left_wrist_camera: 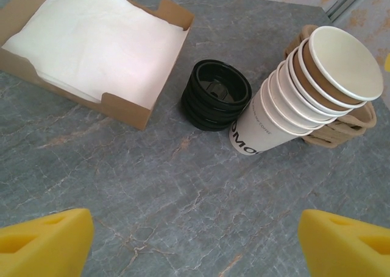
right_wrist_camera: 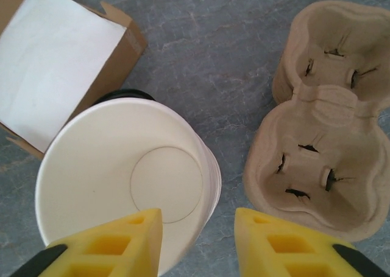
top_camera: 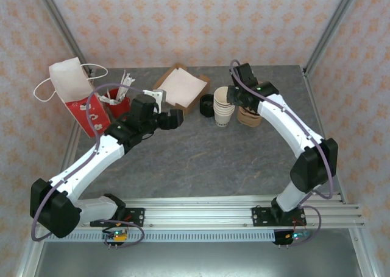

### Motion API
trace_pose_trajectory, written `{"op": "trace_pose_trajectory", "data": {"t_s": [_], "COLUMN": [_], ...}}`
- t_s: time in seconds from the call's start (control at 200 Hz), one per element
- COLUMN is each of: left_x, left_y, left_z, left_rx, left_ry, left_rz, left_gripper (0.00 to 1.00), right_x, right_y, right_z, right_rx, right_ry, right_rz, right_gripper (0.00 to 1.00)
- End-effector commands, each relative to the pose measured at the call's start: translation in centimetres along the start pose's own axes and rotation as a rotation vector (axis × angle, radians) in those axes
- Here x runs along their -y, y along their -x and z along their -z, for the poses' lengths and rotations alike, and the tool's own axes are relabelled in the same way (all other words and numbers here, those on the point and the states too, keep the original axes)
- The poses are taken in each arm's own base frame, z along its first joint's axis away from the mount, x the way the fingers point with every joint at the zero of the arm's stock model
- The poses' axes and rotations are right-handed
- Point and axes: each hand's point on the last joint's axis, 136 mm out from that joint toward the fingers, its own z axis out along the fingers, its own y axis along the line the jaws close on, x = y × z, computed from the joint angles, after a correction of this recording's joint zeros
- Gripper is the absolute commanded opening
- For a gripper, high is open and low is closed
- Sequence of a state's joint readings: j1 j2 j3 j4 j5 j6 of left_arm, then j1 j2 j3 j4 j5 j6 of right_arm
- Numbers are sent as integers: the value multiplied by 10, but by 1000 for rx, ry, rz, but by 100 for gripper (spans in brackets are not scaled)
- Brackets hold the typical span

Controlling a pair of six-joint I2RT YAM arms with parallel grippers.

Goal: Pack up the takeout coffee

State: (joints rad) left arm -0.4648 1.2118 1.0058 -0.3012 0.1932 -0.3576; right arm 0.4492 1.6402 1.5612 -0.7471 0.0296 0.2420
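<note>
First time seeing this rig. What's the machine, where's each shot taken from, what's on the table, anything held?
The machine is a left arm and a right arm, bolted at the near edge of a table, each ending in a two-finger gripper with yellow pads. The wide picture comes from a fixed camera above and behind them; the other two come from wrist cameras, looking past their own fingers. On it lie a red-and-white bag, a cardboard box of napkins, black lids, stacked white cups and a pulp cup carrier. The left gripper hangs open, holding nothing. The right gripper straddles the rim of the top cup, one finger over its mouth, one outside; a gap shows, so nothing seems gripped.
</note>
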Motion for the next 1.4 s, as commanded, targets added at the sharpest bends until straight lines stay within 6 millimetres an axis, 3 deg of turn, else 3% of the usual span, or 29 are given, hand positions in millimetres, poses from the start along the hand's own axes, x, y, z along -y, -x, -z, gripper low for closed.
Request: {"op": "trace_pose_trajectory", "data": {"t_s": [0.0, 0.636, 1.391], "left_x": [-1, -5, -9], "left_y": [8, 5, -2], "left_z": [7, 6, 6], "left_rx": [22, 17, 14], "left_ry": [27, 48, 52], "left_rz": [-29, -35, -25], "left_gripper": [88, 87, 87], "right_x": [0, 7, 8], "right_y": [4, 5, 28], "right_z": [-2, -20, 8], "right_rx": [-14, -18, 64], "right_ry": [-31, -75, 39], "right_rz": [22, 5, -138], "right_gripper": [31, 16, 1]}}
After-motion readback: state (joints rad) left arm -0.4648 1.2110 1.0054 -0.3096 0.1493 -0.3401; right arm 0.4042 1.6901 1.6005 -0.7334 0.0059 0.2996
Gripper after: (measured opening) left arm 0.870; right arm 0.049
